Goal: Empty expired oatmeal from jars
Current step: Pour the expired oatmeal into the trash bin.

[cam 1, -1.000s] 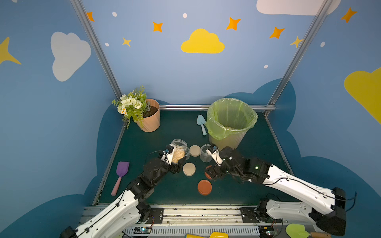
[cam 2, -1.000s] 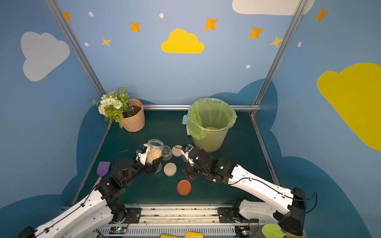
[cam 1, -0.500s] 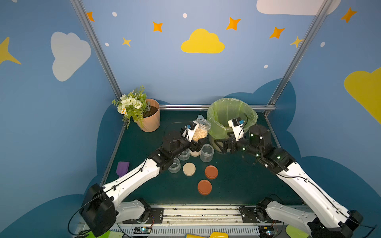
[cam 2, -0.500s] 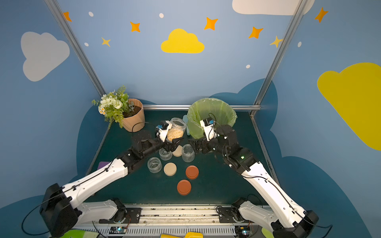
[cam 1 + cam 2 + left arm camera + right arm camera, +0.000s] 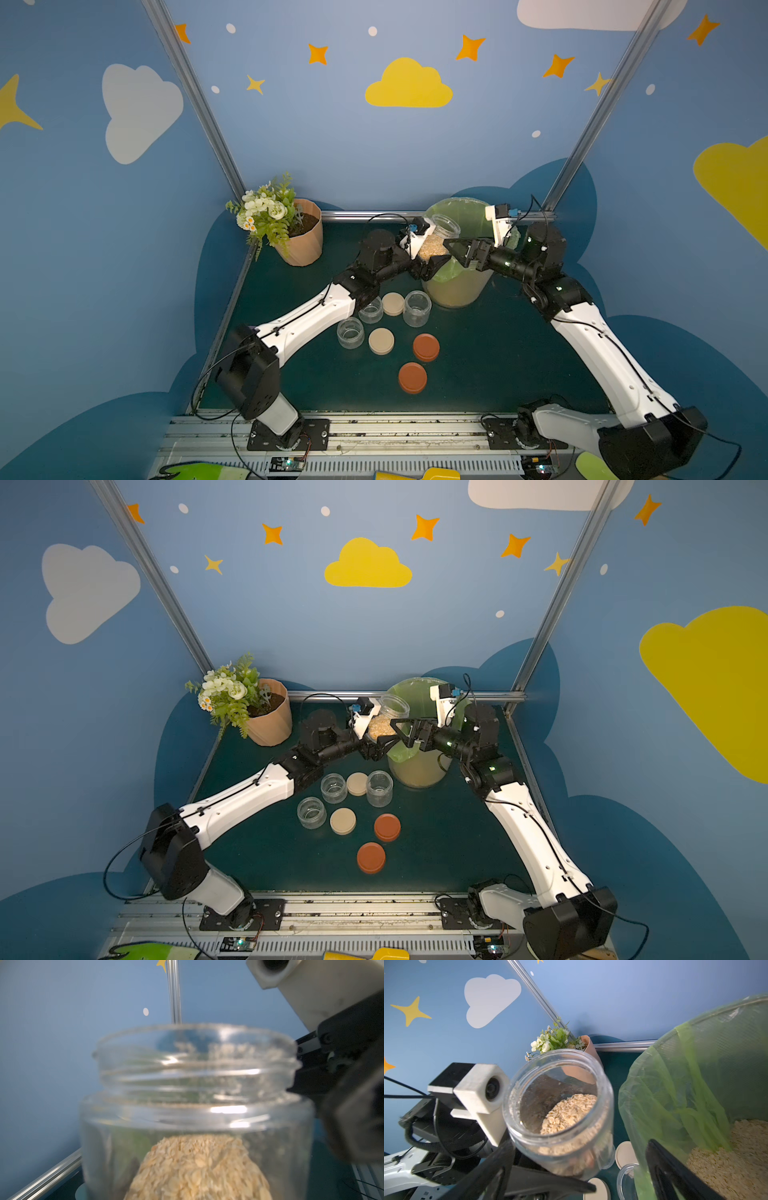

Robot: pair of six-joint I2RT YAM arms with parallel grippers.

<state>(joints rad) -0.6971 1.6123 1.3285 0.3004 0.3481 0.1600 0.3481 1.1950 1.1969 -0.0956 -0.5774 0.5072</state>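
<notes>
My left gripper (image 5: 428,259) is shut on an open clear jar (image 5: 438,237) (image 5: 197,1088), held up and tilted against the near left rim of the bin (image 5: 457,291). Oatmeal (image 5: 569,1111) (image 5: 197,1167) fills the jar's lower part. The left fingers are hidden behind the jar in the left wrist view. My right gripper (image 5: 455,249) (image 5: 581,1147) is open wide just beside the jar's body, and the jar shows between its jaws. Three empty jars (image 5: 350,332) (image 5: 371,309) (image 5: 417,307) stand on the table.
The bin's green liner (image 5: 675,1095) holds a layer of oatmeal (image 5: 726,1157). Two beige lids (image 5: 392,303) (image 5: 381,340) and two rust-red lids (image 5: 426,347) (image 5: 412,377) lie by the empty jars. A flowerpot (image 5: 303,241) stands at the back left.
The left arm has lifted the jar from the table up and right to the bin's rim. The right arm has risen from the table and come in beside the jar.
</notes>
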